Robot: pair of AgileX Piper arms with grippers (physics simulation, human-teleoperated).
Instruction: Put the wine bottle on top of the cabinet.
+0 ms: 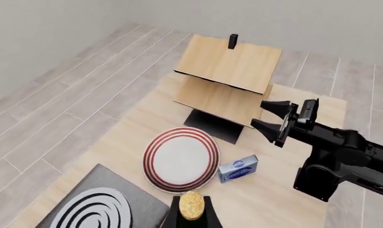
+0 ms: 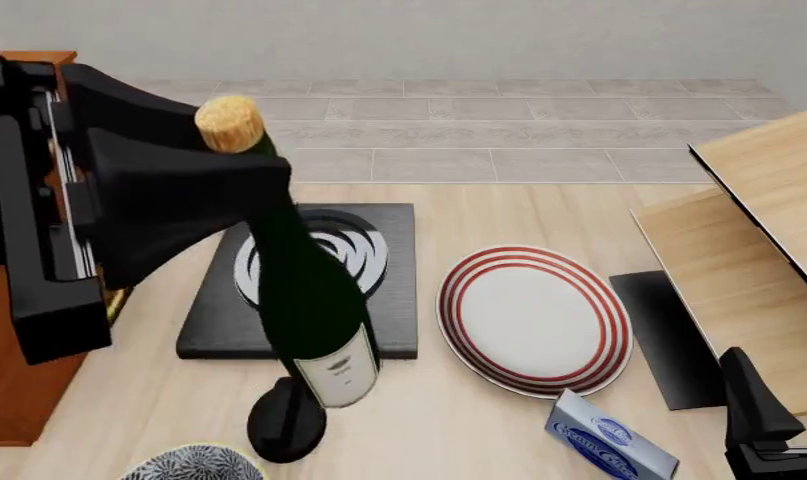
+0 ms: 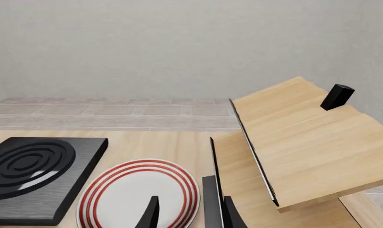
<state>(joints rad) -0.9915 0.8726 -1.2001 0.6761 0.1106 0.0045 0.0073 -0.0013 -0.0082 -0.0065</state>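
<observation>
cabinet (image 2: 16, 400) at far left, bottle (image 2: 303, 300) clamped by left tool (image 2: 176, 200), held above counter (image 2: 510, 420) just beside cabinet, long axis tilted, cork up-left, base down-right, striped plate (image 2: 534, 320) at centre, right tool (image 1: 267, 116) seen with fingers apart

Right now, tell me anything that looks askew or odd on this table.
The wine bottle is off the table, held in the left gripper and tilted, cork toward the cabinet. The pale wooden stand has sloping panels. The plate and the blue box look normal.
</observation>
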